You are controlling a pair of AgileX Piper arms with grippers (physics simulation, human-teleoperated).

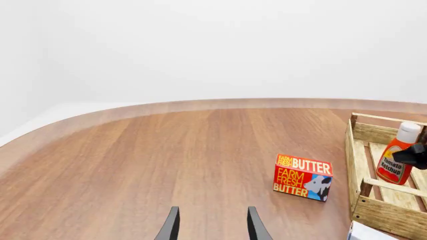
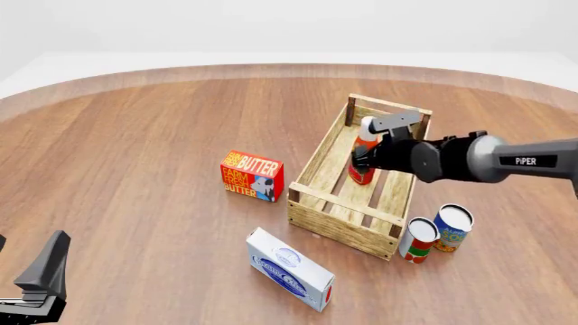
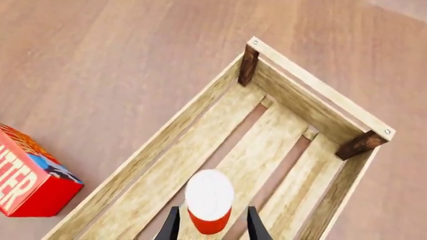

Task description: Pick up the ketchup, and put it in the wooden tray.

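- Right gripper (image 3: 211,231) has its fingers (image 3: 172,227) open around the body of the ketchup bottle (image 2: 362,161), under the white cap.
- The ketchup stands upright inside the wooden tray (image 2: 318,215), over the slats, toward the far end.
- Left gripper (image 1: 211,225) hangs low over the bare surface (image 1: 147,165), fingers spread apart, holding nothing.
- Butter box (image 2: 252,175) sits just beside the tray; two cans (image 2: 435,233) on its other side.

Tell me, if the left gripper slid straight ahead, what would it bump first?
Probably nothing: the left gripper points over bare brown wooden table; the red butter box sits off to one side.
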